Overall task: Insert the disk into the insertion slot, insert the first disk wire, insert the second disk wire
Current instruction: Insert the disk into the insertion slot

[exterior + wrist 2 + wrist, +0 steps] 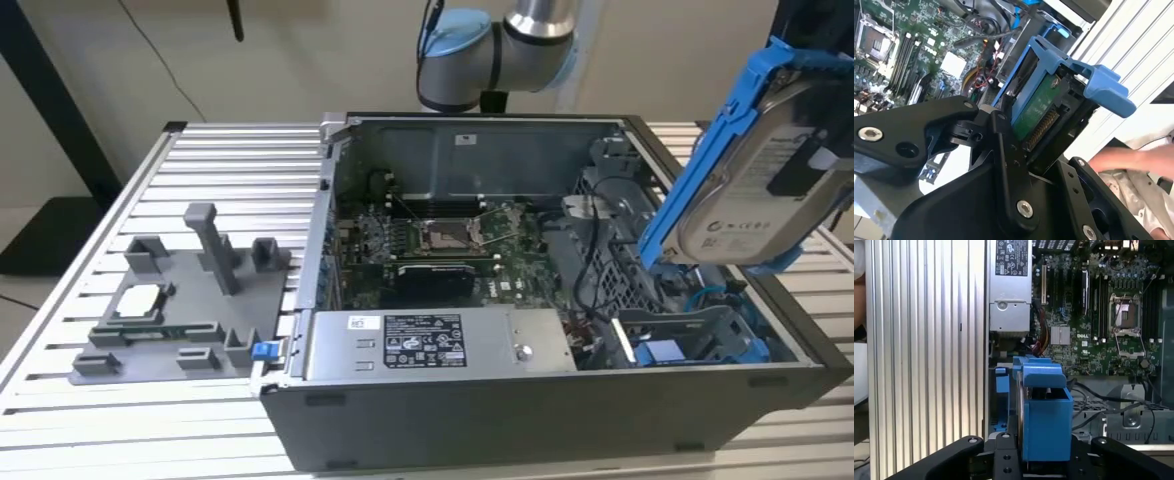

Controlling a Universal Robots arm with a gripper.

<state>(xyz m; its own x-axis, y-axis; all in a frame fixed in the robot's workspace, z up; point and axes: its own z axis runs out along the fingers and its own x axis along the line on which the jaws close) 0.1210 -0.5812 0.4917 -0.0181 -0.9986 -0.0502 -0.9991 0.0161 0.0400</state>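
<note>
The disk (747, 190), a silver drive in a bright blue caddy, hangs tilted in the air above the open computer case's right end in the exterior view. In both wrist views my gripper (1046, 452) is shut on it. Its black fingers (1004, 150) press on the two sides of the blue caddy (1054, 85). The disk's green circuit board and connector pins (1041, 127) face the second wrist camera. The insertion slot (687, 335), a grey sheet-metal bay with a blue part inside, lies below the disk. A thin blue cable (703, 292) runs beside the bay; I cannot tell which disk wire it is.
The case holds a motherboard (441, 240) and a grey power-supply box (427, 345) along its near wall. A grey fixture plate (187, 300) sits on the slatted aluminium table (240, 150) at the exterior view's left. A person's arm (1134, 160) shows on the near side of the case in the wrist views.
</note>
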